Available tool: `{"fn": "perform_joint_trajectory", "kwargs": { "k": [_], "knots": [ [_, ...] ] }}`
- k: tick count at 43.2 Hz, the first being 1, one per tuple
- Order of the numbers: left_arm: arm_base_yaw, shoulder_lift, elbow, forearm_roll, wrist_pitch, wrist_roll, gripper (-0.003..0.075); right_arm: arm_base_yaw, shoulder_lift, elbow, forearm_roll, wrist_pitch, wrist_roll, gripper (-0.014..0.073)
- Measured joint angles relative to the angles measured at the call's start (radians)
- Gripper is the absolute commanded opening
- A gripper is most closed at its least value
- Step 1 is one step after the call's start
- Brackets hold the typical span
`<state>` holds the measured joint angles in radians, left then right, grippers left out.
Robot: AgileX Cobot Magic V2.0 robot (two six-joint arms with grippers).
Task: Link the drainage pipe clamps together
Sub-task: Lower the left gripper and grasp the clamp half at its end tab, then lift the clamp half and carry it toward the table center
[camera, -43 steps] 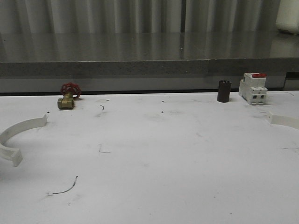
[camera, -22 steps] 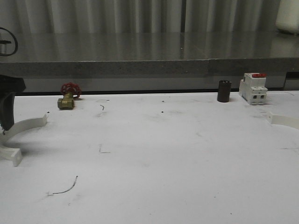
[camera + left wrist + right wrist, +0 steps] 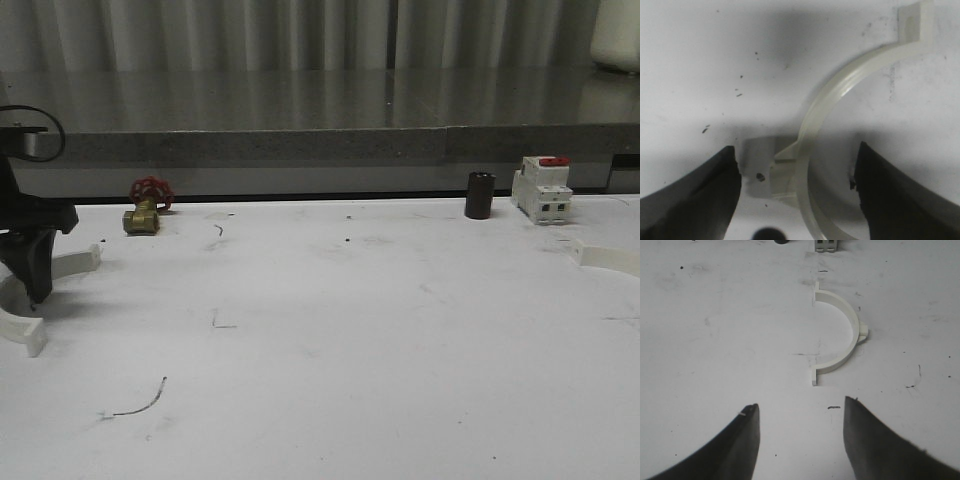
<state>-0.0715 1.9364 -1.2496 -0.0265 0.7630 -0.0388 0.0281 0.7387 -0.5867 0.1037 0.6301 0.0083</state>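
**A:** Over at the table's (image 3: 330, 340) left edge, the left gripper (image 3: 35, 270) sits low with fingers spread either side of one clamp half (image 3: 840, 125); nothing pinched.

**B:** And the right gripper (image 3: 800, 440)?

**A:** Spread wide too, holding nothing; the other clamp half (image 3: 840, 335) lies flat just ahead, near the breaker (image 3: 541, 189).

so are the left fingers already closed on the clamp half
No, the left gripper is open, its fingers apart on either side of the clamp half, not touching it.

Left gripper (image 3: 33, 262) points down, jaws apart; right gripper (image 3: 800, 440) likewise spread
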Motion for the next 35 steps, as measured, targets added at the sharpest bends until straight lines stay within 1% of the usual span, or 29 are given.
{"fn": "perform_joint_trajectory", "kwargs": {
  "k": [6, 11, 16, 29, 35],
  "knots": [
    [0.0, 0.0, 0.0, 0.0, 0.0, 0.0, 0.0282, 0.0, 0.0, 0.0, 0.0, 0.0, 0.0, 0.0414],
    [0.0, 0.002, 0.0, 0.0, -0.005, 0.0, 0.0197, 0.0, 0.0, 0.0, 0.0, 0.0, 0.0, 0.0414],
    [0.0, 0.002, 0.0, 0.0, -0.008, 0.0, 0.0141, 0.0, 0.0, 0.0, 0.0, 0.0, 0.0, 0.0414],
    [0.0, 0.002, -0.002, 0.0, -0.006, 0.0, 0.0056, 0.0, 0.0, 0.0, 0.0, 0.0, -0.003, 0.0414],
    [0.0, -0.009, -0.018, 0.0, 0.049, 0.0, 0.0029, 0.0, 0.0, 0.0, 0.0, 0.0, -0.003, 0.0414]
  ]
}}
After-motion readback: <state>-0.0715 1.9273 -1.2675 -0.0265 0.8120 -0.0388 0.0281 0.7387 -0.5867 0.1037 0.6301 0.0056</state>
